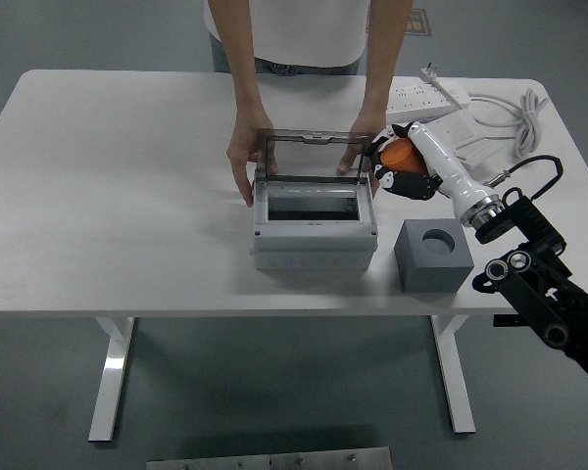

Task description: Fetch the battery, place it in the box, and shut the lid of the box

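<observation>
My right hand (pixel 397 168) is shut on the orange battery (pixel 400 154) and holds it in the air just right of the grey box (pixel 315 227), near its back right corner. The box's smoky clear lid (pixel 314 154) stands upright and open. A person at the far side holds the box with both hands, the left-side hand (pixel 241 162) and the right-side hand (pixel 367 147). The grey holder block (pixel 433 256) with a round empty socket stands to the right of the box. My left arm is out of view.
A white power strip (pixel 429 96), a white adapter (pixel 447 140) and a coiled white cable (pixel 524 116) lie at the back right. The table's near edge (pixel 225 311) runs below the box.
</observation>
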`<control>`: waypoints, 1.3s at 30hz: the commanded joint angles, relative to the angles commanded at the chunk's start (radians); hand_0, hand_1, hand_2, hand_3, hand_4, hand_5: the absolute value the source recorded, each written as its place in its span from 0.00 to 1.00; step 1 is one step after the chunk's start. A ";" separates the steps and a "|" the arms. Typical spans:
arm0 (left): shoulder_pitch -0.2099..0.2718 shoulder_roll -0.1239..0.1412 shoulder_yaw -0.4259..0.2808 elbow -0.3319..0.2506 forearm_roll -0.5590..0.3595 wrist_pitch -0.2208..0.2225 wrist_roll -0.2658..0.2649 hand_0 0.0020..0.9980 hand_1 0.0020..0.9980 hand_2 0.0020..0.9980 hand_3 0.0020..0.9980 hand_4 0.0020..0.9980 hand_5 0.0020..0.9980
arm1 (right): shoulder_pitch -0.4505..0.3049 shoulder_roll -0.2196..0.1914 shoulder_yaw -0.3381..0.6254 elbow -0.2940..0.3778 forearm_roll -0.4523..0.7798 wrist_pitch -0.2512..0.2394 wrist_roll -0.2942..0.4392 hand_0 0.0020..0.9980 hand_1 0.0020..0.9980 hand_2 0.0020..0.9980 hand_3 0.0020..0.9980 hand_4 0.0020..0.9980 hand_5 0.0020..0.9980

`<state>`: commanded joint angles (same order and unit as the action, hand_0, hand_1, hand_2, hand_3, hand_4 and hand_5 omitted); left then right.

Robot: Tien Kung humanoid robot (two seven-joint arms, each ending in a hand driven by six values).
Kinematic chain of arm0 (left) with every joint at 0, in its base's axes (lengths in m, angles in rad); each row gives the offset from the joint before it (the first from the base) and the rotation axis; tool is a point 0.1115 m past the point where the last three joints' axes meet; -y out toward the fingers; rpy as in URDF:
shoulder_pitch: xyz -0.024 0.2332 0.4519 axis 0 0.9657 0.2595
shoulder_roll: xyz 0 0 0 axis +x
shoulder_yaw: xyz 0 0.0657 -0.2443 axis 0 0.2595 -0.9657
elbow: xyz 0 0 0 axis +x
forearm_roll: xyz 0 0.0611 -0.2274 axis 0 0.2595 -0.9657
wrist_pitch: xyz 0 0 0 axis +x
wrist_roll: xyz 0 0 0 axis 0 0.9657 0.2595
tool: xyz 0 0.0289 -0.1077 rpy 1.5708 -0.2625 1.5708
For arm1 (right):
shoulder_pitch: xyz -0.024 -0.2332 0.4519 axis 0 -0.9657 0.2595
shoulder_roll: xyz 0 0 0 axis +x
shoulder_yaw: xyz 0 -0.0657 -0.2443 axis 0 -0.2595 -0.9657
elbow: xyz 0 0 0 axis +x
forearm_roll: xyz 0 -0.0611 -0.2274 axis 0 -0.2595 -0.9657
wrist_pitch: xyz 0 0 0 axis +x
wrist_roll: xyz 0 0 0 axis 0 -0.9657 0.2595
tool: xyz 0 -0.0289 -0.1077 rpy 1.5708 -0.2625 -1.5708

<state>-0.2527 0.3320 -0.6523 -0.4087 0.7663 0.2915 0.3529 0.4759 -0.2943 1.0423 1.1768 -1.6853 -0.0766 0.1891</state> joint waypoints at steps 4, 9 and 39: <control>-0.001 0.003 -0.006 -0.001 0.005 0.000 0.005 0.62 0.70 0.64 0.63 0.67 0.08 | 0.042 0.021 -0.035 0.002 -0.118 0.034 -0.061 0.23 0.23 0.29 0.29 0.07 0.00; -0.004 0.006 -0.011 -0.003 0.011 -0.001 0.011 0.62 0.70 0.64 0.63 0.67 0.08 | 0.087 0.062 -0.083 -0.032 -0.222 0.049 -0.092 0.22 0.22 0.29 0.28 0.07 0.00; -0.021 0.009 -0.059 -0.010 0.083 -0.022 0.052 0.62 0.70 0.64 0.62 0.67 0.07 | 0.169 0.235 -0.166 -0.238 -0.222 -0.008 -0.091 0.21 0.22 0.27 0.29 0.08 0.00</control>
<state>-0.2741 0.3411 -0.7116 -0.4191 0.8498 0.2694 0.4047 0.6444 -0.0591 0.8761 0.9392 -1.9073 -0.0848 0.0984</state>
